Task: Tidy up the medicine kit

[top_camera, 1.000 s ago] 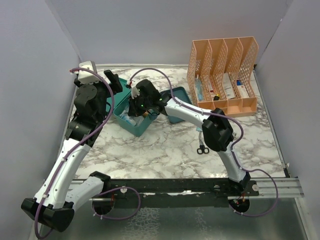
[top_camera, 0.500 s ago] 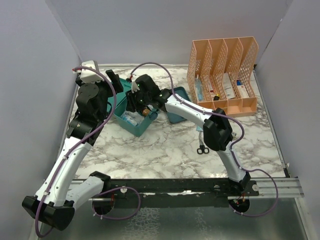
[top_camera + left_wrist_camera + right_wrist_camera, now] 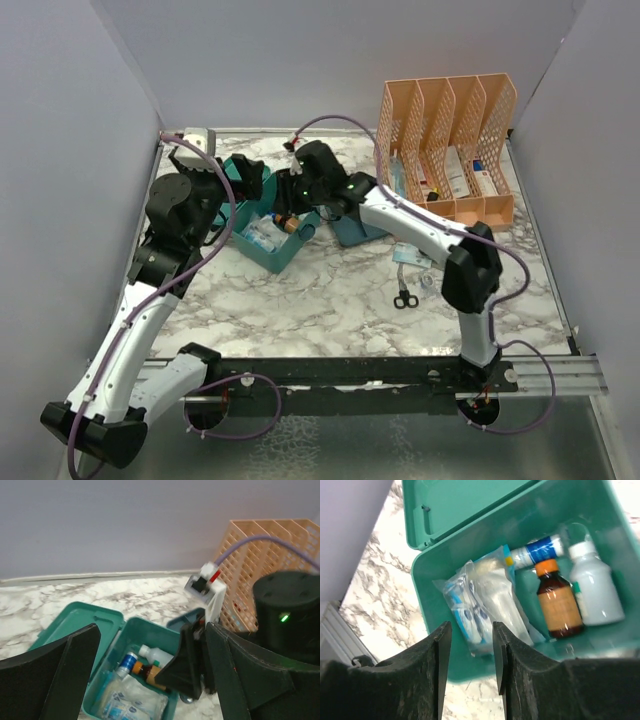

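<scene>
1. Medicine kit (image 3: 268, 238), a small teal-green plastic rectangular box with rounded corners, is seen on the left rear part of the white, grey-veined marble-patterned table (image 3: 330, 290), with its hinged lid (image 3: 75, 625) laid fully open.
2. Inside the box are packed a brown glass bottle with an orange cap (image 3: 559, 605), a white plastic bottle (image 3: 596, 590), a blue-and-white tube (image 3: 537, 550) and clear packets printed in blue (image 3: 475, 605).
3. A matching teal insert tray (image 3: 348, 233) is set just beside the box on its right and is partly hidden by the right arm.
4. The right gripper (image 3: 469, 627) is held over the open box, its jaws parted and nothing caught between them.
5. The left gripper (image 3: 152, 630) is poised near the lid side of the kit, its fingers (image 3: 75, 670) spread wide and nothing grasped.
6. A tall peach plastic lattice file organizer (image 3: 445, 150) is placed at the right rear of the table, with boxes and packets stored in its slots.
7. Black-handled scissors (image 3: 404, 297) are laid on the table in front of the organizer, well apart from the kit.
</scene>
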Motion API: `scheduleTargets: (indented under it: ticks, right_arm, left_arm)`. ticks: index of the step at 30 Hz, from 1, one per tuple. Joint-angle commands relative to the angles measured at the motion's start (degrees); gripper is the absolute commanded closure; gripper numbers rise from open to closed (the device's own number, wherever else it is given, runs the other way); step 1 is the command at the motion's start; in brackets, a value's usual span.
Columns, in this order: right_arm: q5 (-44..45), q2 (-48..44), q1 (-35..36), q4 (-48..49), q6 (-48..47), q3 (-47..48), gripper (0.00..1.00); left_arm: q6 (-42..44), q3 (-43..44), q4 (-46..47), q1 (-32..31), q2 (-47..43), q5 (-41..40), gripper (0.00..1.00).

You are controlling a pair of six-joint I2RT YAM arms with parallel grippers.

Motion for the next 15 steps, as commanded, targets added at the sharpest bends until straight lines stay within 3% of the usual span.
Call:
scheduleTargets:
  ticks: [1,5,12,15]
  right_arm:
    - [5.96,-13.99,-1.01,3.01,3.81,-10.68,0.6]
    - [11.03,-22.4,-1.01,1.82,4.04,-21.08,0.59]
    - [8.19,-39.41,-1.01,8.09,-3.29,-40.86,0.59]
    - [12.21,-44.8,-1.01,7.62,-2.82,-46.29,0.59]
  left_arm:
    - [-0.87,-5.53,0.92,-0.02,-5.21,13.35,0.07]
    - [-4.53,-13.77,4.09,0.05,-10.7,15.92,0.01]
    - [6.6,-20.94,2.9,0.03,-20.57,11.69,0.01]
    - [7.27,-21.39,0.45,0.0,-21.1,17.03,0.01]
